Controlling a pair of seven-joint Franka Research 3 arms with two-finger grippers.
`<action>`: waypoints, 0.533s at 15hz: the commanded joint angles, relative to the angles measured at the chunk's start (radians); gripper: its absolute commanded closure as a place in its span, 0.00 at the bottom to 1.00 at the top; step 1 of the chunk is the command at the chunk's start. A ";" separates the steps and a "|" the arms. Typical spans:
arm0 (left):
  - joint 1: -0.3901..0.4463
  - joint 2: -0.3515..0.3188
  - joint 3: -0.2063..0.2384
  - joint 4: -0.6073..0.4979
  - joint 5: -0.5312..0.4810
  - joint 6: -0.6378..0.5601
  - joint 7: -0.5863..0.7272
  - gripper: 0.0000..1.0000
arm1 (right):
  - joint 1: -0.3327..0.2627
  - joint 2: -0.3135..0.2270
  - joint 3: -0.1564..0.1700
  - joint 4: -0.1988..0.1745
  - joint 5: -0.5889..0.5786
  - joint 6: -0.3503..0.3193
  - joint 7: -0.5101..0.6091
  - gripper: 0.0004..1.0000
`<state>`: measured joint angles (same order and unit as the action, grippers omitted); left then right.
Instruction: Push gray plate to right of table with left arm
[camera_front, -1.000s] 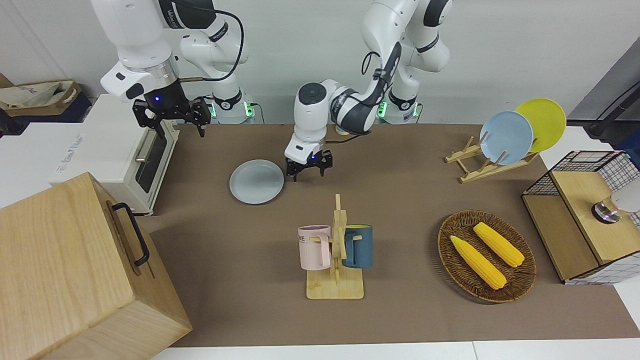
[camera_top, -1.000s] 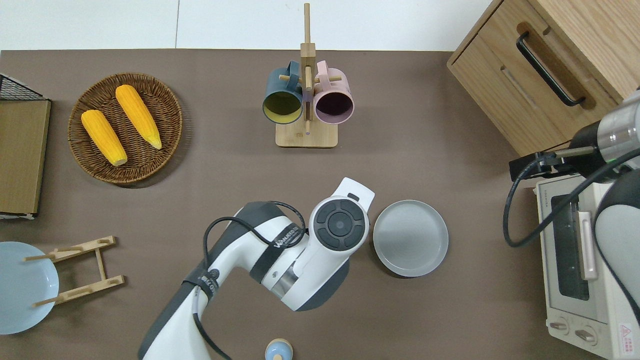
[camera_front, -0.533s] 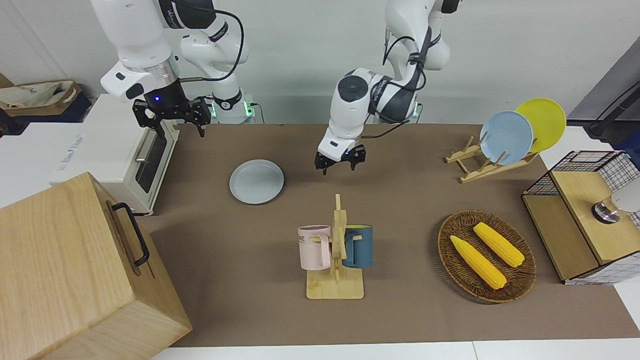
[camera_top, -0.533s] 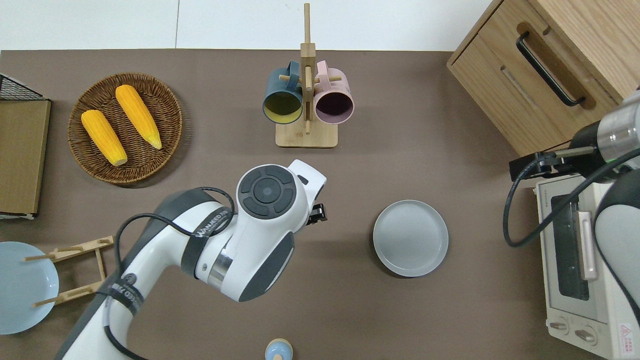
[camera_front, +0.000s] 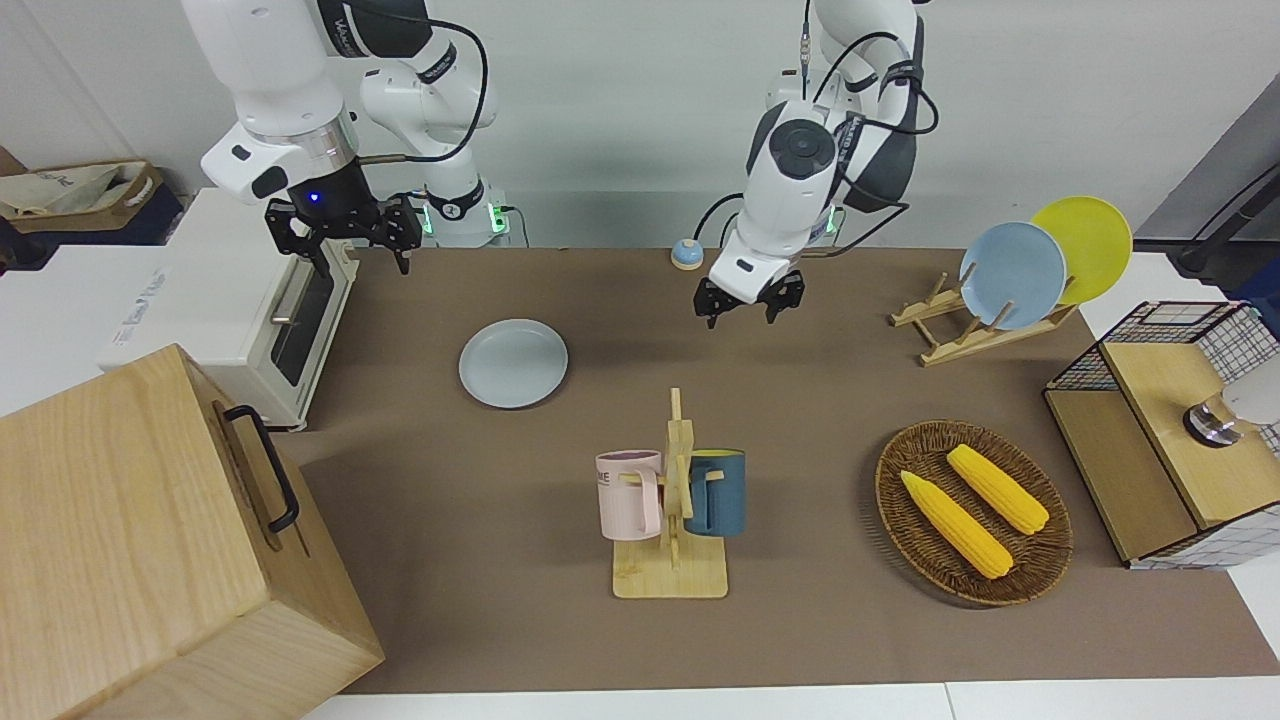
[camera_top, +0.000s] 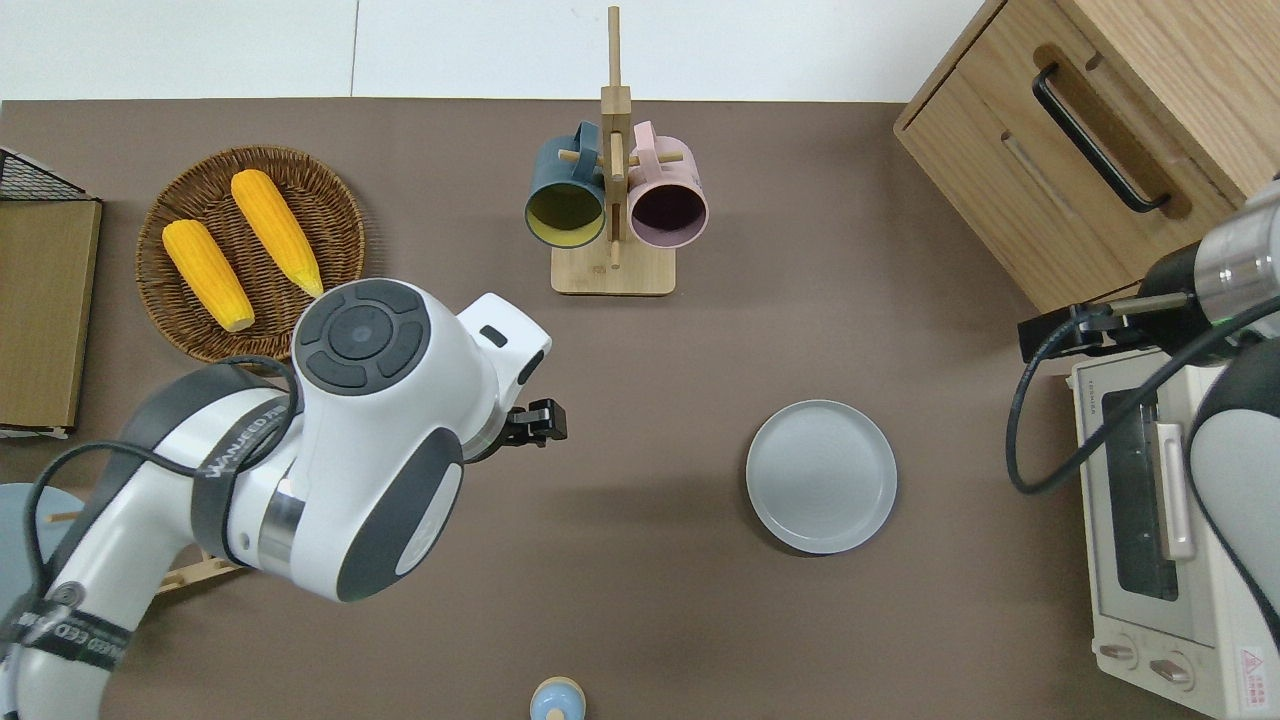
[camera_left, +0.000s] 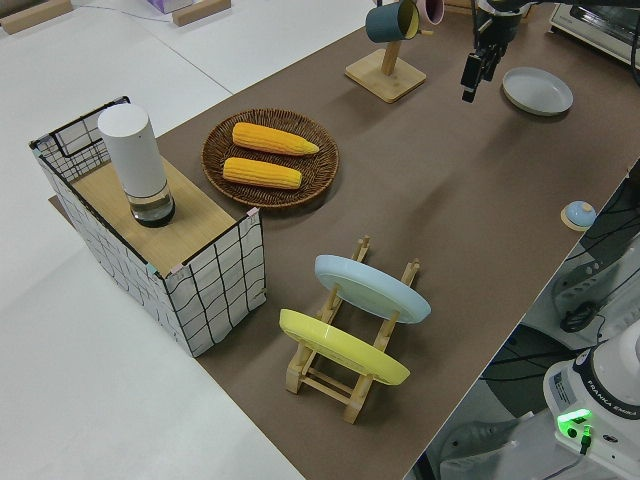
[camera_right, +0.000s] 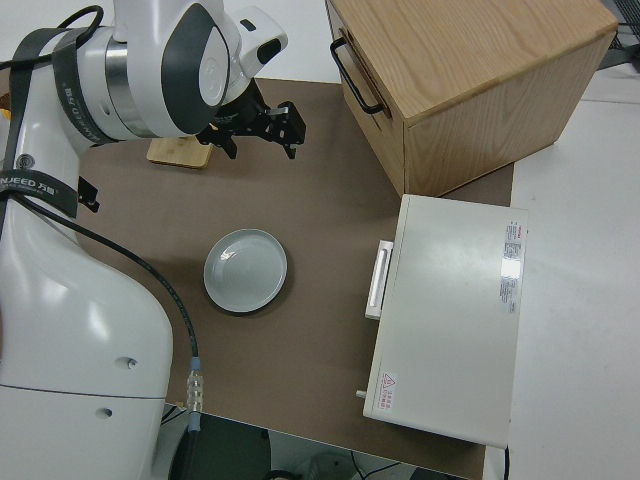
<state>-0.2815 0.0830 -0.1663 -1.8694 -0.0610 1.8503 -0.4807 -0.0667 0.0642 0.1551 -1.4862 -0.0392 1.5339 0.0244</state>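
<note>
I see the gray plate (camera_top: 821, 477) flat on the brown bench (camera_top: 800, 300), toward the right arm's end from the mug rack (camera_top: 612, 200). My left gripper (camera_front: 749, 298) hangs well apart from it, jaws open, half hidden overhead. The right arm is parked.

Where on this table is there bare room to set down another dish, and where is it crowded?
Bare brown table lies between the gray plate and the mug stand, and nearer the robots than the plate. Crowded: the corn basket and plate rack end.
</note>
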 joint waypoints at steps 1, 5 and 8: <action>0.076 -0.064 -0.004 -0.033 -0.017 -0.055 0.117 0.01 | -0.001 -0.006 0.000 0.001 0.007 -0.011 0.003 0.02; 0.188 -0.117 -0.004 -0.028 -0.014 -0.106 0.266 0.02 | -0.001 -0.006 0.000 0.001 0.007 -0.011 0.003 0.02; 0.277 -0.149 -0.002 -0.022 -0.008 -0.147 0.381 0.02 | -0.001 -0.006 0.000 0.001 0.007 -0.011 0.003 0.02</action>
<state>-0.0848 -0.0060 -0.1633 -1.8691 -0.0617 1.7459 -0.2079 -0.0667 0.0642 0.1551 -1.4862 -0.0392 1.5339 0.0244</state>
